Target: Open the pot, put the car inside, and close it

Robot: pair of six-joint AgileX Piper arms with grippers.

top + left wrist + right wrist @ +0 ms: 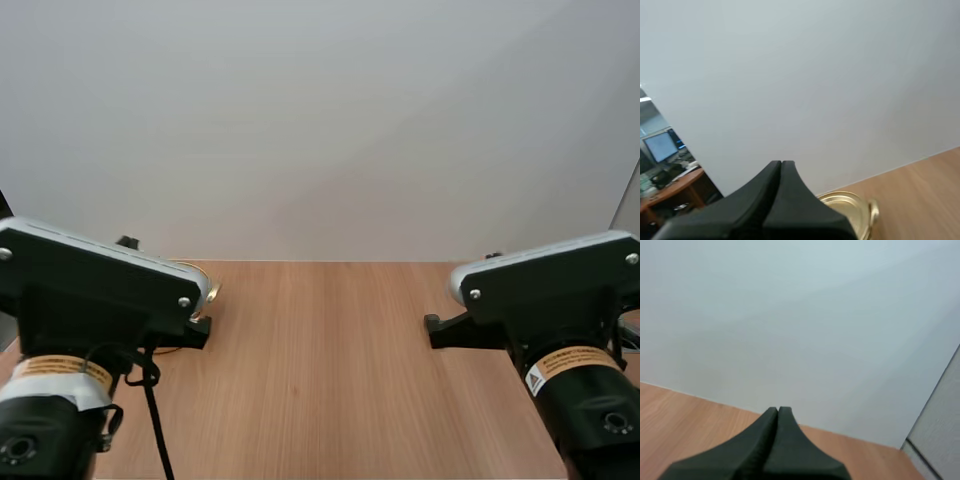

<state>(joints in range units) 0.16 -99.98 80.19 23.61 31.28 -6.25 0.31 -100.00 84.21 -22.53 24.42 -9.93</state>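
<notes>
Pale wall behind, wooden tabletop (320,370) in front. Gold pot (846,207) by the far edge of the tabletop, toward its left corner, just beyond the left gripper (781,165) and half hidden by the left arm from above. Left gripper clenched on nothing, tips together as one dark wedge. Right gripper (778,411) likewise clenched and empty, over the right side of the tabletop, well apart from the pot. Probably the very start, pot not yet opened. Best approach: spread the left tips first, come down straight over the lid's middle, pinch squarely, lift vertically to avoid dragging the pot. Lid knob hidden, so centre with care.
</notes>
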